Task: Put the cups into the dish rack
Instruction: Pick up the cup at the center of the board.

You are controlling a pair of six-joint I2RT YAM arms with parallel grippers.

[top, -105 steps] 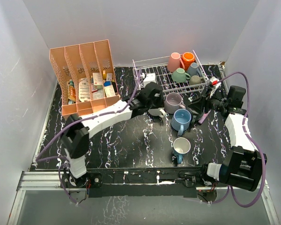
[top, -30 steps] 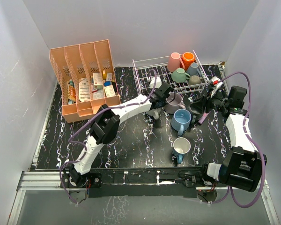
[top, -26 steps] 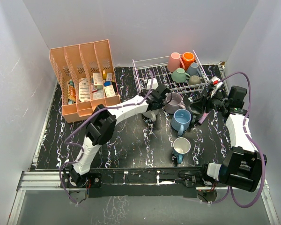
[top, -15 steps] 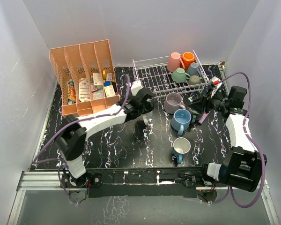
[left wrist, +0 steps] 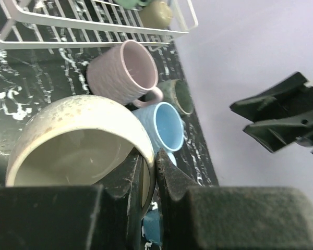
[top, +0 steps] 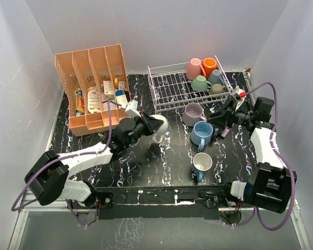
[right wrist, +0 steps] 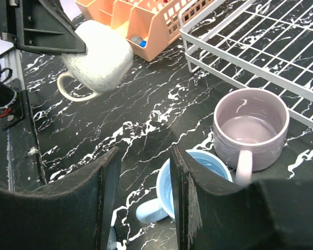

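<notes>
My left gripper (top: 152, 125) is shut on the rim of a cream speckled mug (top: 159, 126) and holds it tilted above the table, left of the other mugs. In the left wrist view the fingers (left wrist: 169, 174) pinch the cream mug's (left wrist: 75, 138) wall. My right gripper (top: 219, 119) is open and empty over a light blue mug (top: 202, 132); in its wrist view the gripper (right wrist: 144, 195) has that mug (right wrist: 164, 190) partly between its fingers. A lilac mug (top: 192, 113) and a blue mug with a white inside (top: 202, 163) stand on the table. The white wire dish rack (top: 172, 86) holds several mugs at its right end.
A salmon slotted organizer (top: 91, 86) with small packets stands at the back left. A dark mug (left wrist: 179, 96) sits beside the lilac mug (left wrist: 124, 72), mostly under my right arm in the top view. White walls close in on three sides.
My left arm has drawn back from beside the rack toward the left and near side, carrying the cream mug lifted off the table. The right arm has barely moved.
</notes>
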